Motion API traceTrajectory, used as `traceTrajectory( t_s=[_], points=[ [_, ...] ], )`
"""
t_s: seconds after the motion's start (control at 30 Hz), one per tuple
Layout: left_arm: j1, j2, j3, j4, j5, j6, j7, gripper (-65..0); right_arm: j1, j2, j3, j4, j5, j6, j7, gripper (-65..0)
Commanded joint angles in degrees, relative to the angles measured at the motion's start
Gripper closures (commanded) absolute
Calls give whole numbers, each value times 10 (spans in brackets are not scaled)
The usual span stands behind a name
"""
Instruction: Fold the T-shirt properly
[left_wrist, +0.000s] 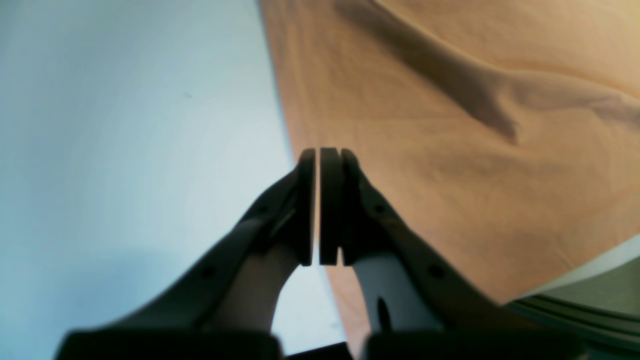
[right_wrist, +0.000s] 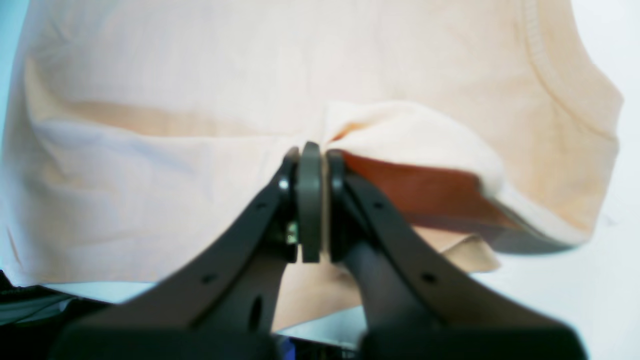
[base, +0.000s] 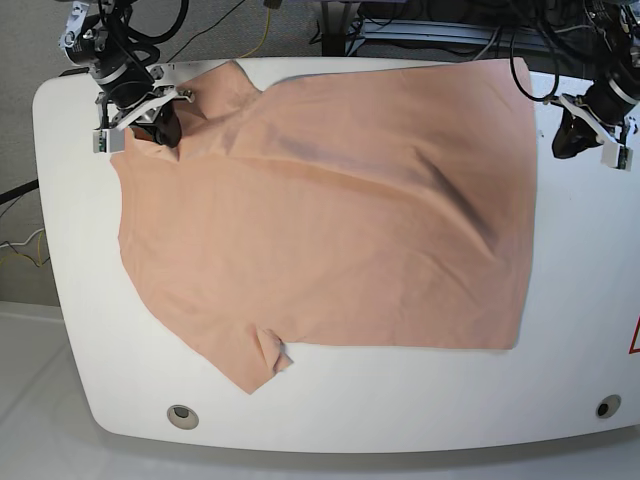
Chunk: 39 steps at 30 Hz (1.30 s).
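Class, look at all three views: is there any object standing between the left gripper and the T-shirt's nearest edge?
Nothing visible does. The left gripper, jaws shut, hangs over the bare white table right beside the T-shirt hem, and no other object lies between them.

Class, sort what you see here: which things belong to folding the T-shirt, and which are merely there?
Belongs: T-shirt; right gripper, shut on its cloth; left gripper, shut beside its edge.
Merely there: white table; cables behind it.
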Motion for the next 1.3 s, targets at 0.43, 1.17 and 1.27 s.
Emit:
traceTrajectory(
  t_s=[0.43, 1.17, 1.27],
  points=[
    [31, 1, 7, 8, -10, 3, -6, -13, 0, 7, 3, 11, 8, 2, 11, -5],
    [58, 7, 7, 8, -103, 174, -18, -13, 10, 7, 3, 11, 8, 3, -29, -5],
    [58, 7, 7, 8, -111, 171, -10, -14, 11, 7, 3, 11, 8, 3, -29, -5]
  ],
)
